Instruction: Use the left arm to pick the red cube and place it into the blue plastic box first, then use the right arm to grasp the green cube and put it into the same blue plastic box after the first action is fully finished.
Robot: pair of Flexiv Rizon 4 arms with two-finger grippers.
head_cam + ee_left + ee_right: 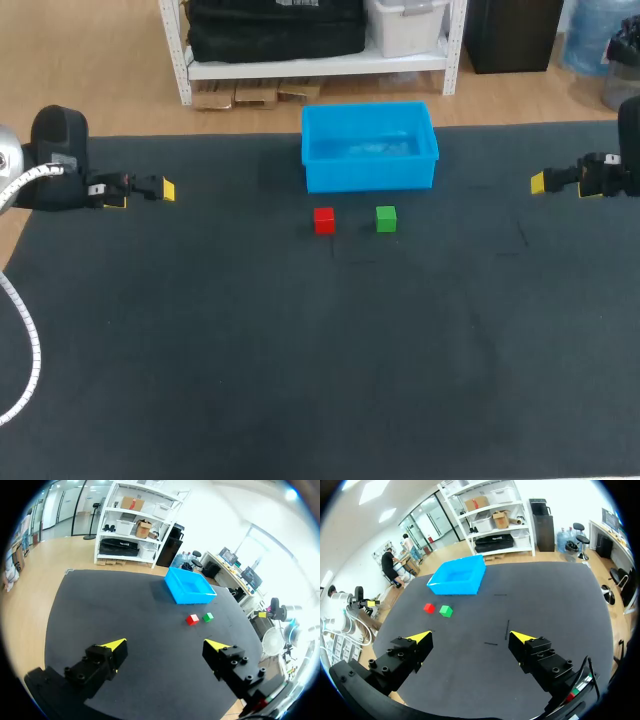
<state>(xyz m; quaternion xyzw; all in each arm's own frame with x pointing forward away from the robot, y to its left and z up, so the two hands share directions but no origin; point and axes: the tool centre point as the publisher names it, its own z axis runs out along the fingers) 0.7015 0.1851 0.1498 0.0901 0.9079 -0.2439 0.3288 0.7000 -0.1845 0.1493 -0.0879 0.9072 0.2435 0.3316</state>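
Observation:
A red cube (324, 220) and a green cube (386, 219) sit side by side on the dark table, just in front of the blue plastic box (369, 147), which holds nothing. My left gripper (142, 190) hovers open at the table's left edge, far from the cubes. At the right edge my right gripper (556, 183) is open too. From the left wrist, its gripper (167, 643) has the red cube (192, 619), green cube (208, 616) and box (190, 585) well ahead. Ahead of the right gripper (470, 636) lie the green cube (446, 611), red cube (429, 608) and box (458, 576).
The dark mat (300, 350) covers the whole table, with wide free room in front of the cubes and on both sides. A white cable (25, 350) loops over the left edge.

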